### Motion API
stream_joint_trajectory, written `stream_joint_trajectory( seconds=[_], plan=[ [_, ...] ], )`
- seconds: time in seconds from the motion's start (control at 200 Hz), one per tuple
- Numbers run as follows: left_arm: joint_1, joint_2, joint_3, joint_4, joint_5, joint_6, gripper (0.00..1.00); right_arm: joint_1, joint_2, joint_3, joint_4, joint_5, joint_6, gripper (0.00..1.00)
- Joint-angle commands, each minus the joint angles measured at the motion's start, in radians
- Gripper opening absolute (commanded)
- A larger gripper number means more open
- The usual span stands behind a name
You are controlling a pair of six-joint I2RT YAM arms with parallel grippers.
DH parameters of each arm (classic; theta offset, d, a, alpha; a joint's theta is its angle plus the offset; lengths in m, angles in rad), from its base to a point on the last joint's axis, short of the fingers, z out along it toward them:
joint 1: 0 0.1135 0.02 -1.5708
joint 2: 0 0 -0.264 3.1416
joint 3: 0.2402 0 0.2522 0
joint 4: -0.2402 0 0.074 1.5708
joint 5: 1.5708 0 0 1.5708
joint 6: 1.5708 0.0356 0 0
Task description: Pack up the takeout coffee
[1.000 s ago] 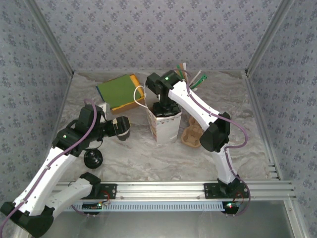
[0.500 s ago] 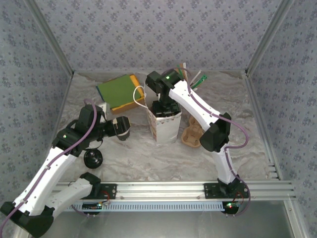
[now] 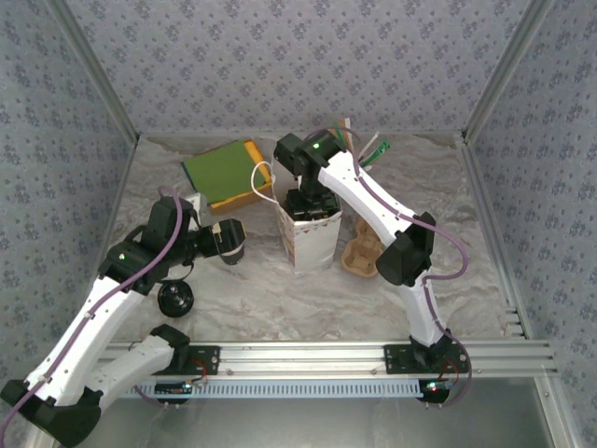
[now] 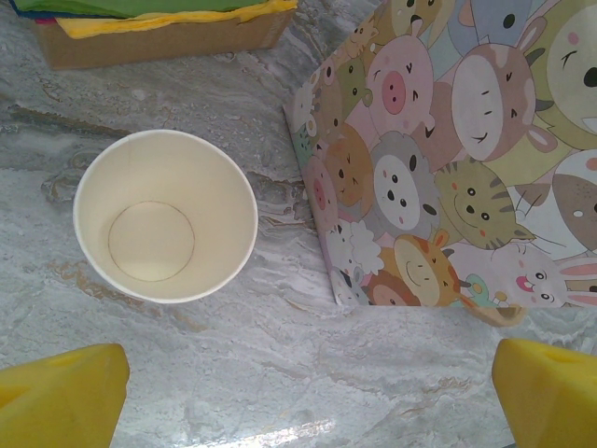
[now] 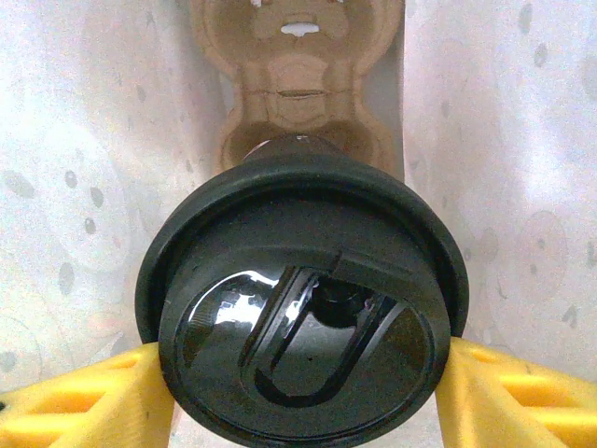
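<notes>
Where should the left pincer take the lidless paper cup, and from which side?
Probably the upper wall just under the rim, coming straight down. The cup stands upright, mouth open, below the open left pincer. Its round wall narrows downward, so a straddling grip would seat under the rim. The cartoon bag stands apart from it.

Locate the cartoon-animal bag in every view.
Top external: the cartoon-animal bag stands upright at centre.
Left wrist: its printed side, upper right.
Right wrist: its pale inner walls flank the takeout coffee.
Shared landmark: green-and-yellow stack, behind-left of the bag from above, top-left corner in left wrist.
</notes>
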Motion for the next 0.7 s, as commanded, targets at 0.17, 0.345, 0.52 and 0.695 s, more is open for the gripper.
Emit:
stream_joint_trajectory(
  seconds=[0.17, 0.345, 0.52, 0.695],
  plan=[
    [-0.004, 0.004, 0.003, 0.017, 0.015, 0.0, 1.0, -0.006, 0.014, 0.018, -0.188, 0.008, -0.011, 0.68],
    [-0.004, 0.008, 0.004, 0.016, 0.015, 0.002, 1.0, -0.01, 0.005, -0.001, -0.178, 0.007, -0.012, 0.68],
    [-0.004, 0.009, 0.007, 0.018, 0.016, 0.002, 1.0, -0.01, 0.005, -0.001, -0.176, 0.005, -0.012, 0.68],
    [-0.004, 0.009, 0.007, 0.016, 0.015, 0.001, 1.0, -0.01, 0.003, -0.005, -0.175, 0.006, -0.012, 0.68]
  ],
)
